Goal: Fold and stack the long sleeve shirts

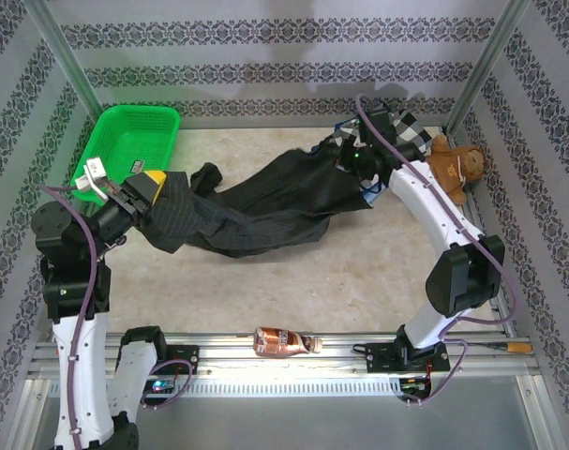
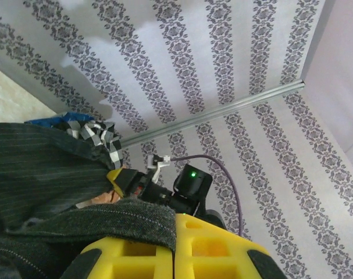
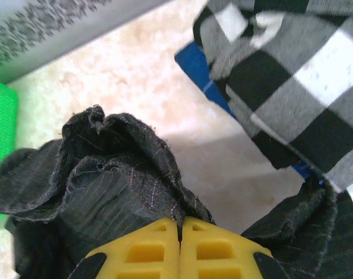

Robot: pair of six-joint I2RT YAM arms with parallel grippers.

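Charcoal pinstriped shirt (image 1: 265, 211) stretched over surface (image 1: 340, 281), long axis near-left to far-right; left claw (image 1: 139, 190) clenched on left end beside green basket (image 1: 134, 110); right claw (image 1: 355, 161) clenched on far-right end, just beside checked flannel shirt (image 1: 411, 131); each arm nearer its own end.

Charcoal pinstripe shirt (image 1: 265, 206), blk/wht check flannel (image 3: 292, 87), blue garment (image 3: 198, 70), green basket (image 1: 143, 111)

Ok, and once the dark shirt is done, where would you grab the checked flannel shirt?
Likely the checked flannel shirt's crumpled edge facing the table's middle, approached from that side: it is bunched up over the blue garment, giving folds to pinch, while the teddy bear sits close on its right.
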